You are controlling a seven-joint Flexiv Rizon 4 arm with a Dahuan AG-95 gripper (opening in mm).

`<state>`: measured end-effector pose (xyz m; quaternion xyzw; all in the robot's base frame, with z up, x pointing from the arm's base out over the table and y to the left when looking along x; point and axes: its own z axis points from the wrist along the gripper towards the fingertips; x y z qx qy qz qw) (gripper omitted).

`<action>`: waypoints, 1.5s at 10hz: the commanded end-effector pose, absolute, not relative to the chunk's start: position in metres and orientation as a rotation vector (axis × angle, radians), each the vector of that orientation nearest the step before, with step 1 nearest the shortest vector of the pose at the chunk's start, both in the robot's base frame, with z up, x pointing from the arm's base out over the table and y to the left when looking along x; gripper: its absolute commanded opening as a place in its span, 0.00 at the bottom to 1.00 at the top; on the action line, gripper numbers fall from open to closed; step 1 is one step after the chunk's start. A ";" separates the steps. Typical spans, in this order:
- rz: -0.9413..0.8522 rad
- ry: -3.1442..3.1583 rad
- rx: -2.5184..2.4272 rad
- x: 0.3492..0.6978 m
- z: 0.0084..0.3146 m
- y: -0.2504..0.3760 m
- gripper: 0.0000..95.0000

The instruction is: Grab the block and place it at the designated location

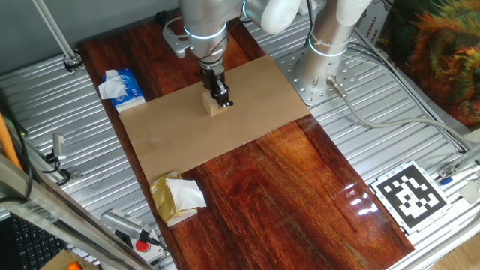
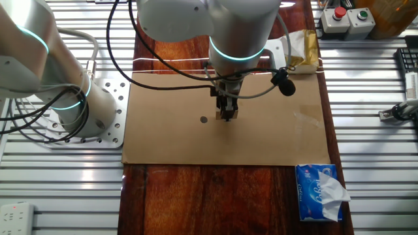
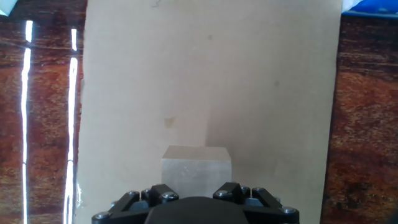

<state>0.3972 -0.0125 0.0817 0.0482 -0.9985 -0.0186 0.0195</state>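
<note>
The table (image 1: 285, 195) is finished in glossy dark red wood on which light glare is reflected, and it is flanked by ribbed metal. Matt tan cardboard (image 1: 172, 135) is laid on it, and plain pale unvarnished wood is shown by the block (image 3: 196, 171).

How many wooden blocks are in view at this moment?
1. The block is held above the cardboard sheet, at the gripper fingertips, beside the black dot. None seems hidden.
</note>
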 end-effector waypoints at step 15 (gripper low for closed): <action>-0.089 -3.086 0.215 0.398 0.078 -0.013 0.20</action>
